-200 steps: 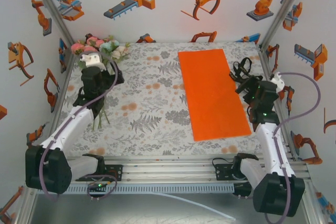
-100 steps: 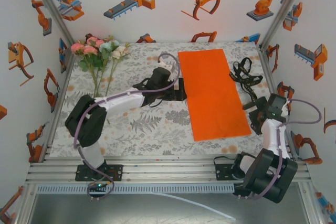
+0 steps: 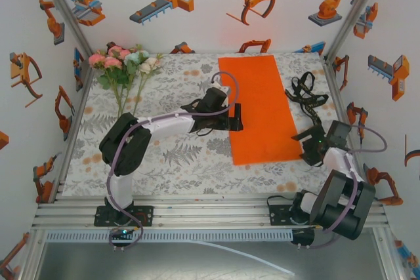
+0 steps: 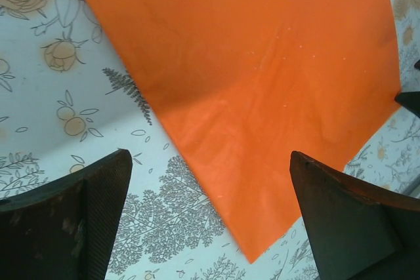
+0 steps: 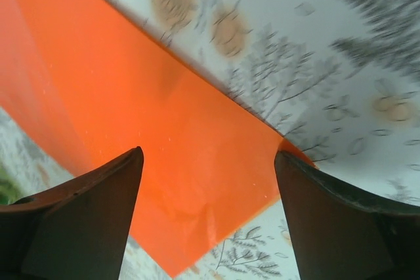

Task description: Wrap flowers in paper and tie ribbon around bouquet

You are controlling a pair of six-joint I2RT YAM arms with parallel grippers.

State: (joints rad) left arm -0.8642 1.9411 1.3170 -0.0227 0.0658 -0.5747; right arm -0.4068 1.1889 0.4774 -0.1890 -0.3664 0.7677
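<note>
The orange paper (image 3: 259, 109) lies flat on the right half of the table. My left gripper (image 3: 235, 117) is low at its left edge and open. In the left wrist view the left gripper (image 4: 210, 218) has dark fingers (image 4: 79, 221) wide apart, with the paper (image 4: 262, 63) and its near corner between them. At the paper's near right corner sits my right gripper (image 3: 306, 151), also open. The right wrist view has that gripper (image 5: 209, 208) astride a corner of the paper (image 5: 131, 129). The flowers (image 3: 125, 65) lie at the back left. The black ribbon (image 3: 305, 93) lies bunched at the back right.
A printed floral tablecloth (image 3: 177, 155) covers the table. White walls with orange robot pictures close in the left, back and right sides. An aluminium rail (image 3: 210, 211) runs along the near edge by the arm bases.
My left arm swung from the flowers across to the paper's left edge. The right gripper dropped to the paper's near right corner and narrowed a little. The paper slid slightly left.
</note>
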